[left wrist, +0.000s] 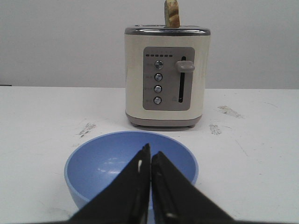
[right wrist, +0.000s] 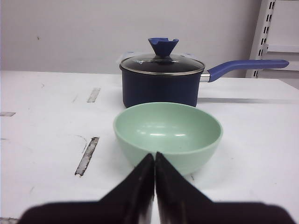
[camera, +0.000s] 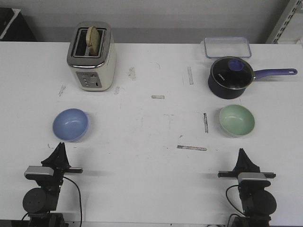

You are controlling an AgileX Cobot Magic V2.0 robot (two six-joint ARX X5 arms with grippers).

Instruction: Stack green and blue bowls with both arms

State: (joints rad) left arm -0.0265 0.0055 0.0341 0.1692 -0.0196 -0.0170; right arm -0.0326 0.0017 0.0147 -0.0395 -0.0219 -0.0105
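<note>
The blue bowl sits upright on the white table at the left, just beyond my left gripper. In the left wrist view the bowl lies right ahead of the shut, empty gripper. The green bowl sits upright at the right, a little beyond my right gripper. In the right wrist view the green bowl is just ahead of the shut, empty gripper. Both arms rest low at the table's near edge.
A cream toaster with bread in one slot stands behind the blue bowl. A dark navy saucepan with a glass lid and long handle stands behind the green bowl. A clear lidded container is at the back right.
</note>
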